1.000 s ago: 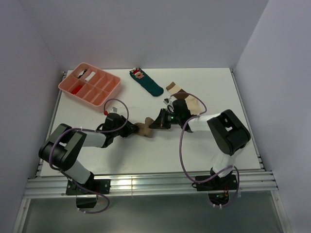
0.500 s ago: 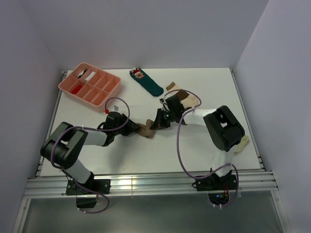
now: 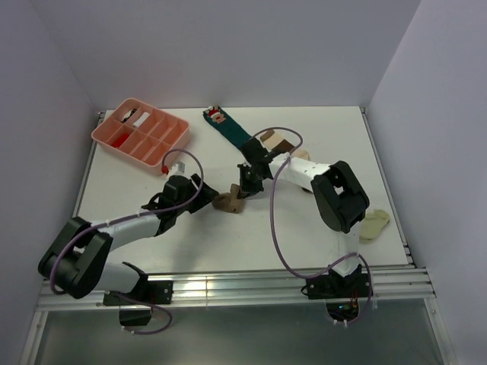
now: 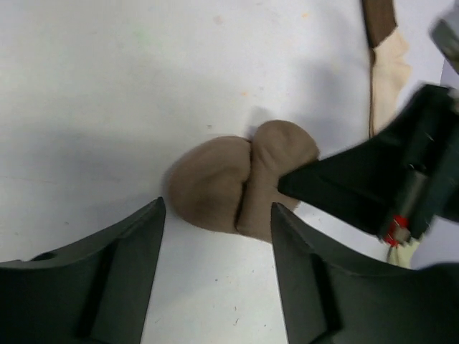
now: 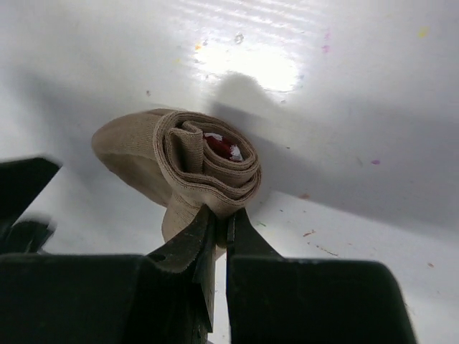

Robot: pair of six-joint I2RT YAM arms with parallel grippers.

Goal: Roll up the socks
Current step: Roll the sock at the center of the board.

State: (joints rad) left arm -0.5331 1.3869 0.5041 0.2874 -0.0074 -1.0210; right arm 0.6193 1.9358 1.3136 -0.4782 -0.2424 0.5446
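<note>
Top view, near edge: both arm bases sit at the metal rail. A broad strip of bare white table (image 3: 228, 243) lies between the rail and the work.

Mid-table: the soft, plain tan-brown sock (image 3: 227, 202) lies as a tight roll, well apart from every table edge.
- Left gripper (image 4: 217, 215): fingers spread wide, one on each side of the roll's near end. Contact cannot be told.
- Right gripper (image 5: 221, 218): fingers pressed together on a loose fold at the roll's lower rim. The spiral end faces its camera, with a red-and-white speck at the core.
- The two grippers meet the roll from opposite sides, and bare table shows around it.

Right side: a pale oval object (image 3: 374, 225) lies near the right table edge; what it is cannot be told.

Farther back: the soft cream sock (image 3: 285, 143) with dark brown and tan bands lies flat, partly under the right arm. A dark teal sock (image 3: 232, 131) lies just beside it on the left. A pink plastic compartment tray (image 3: 172, 148) sits at the far left, near the left edge.
</note>
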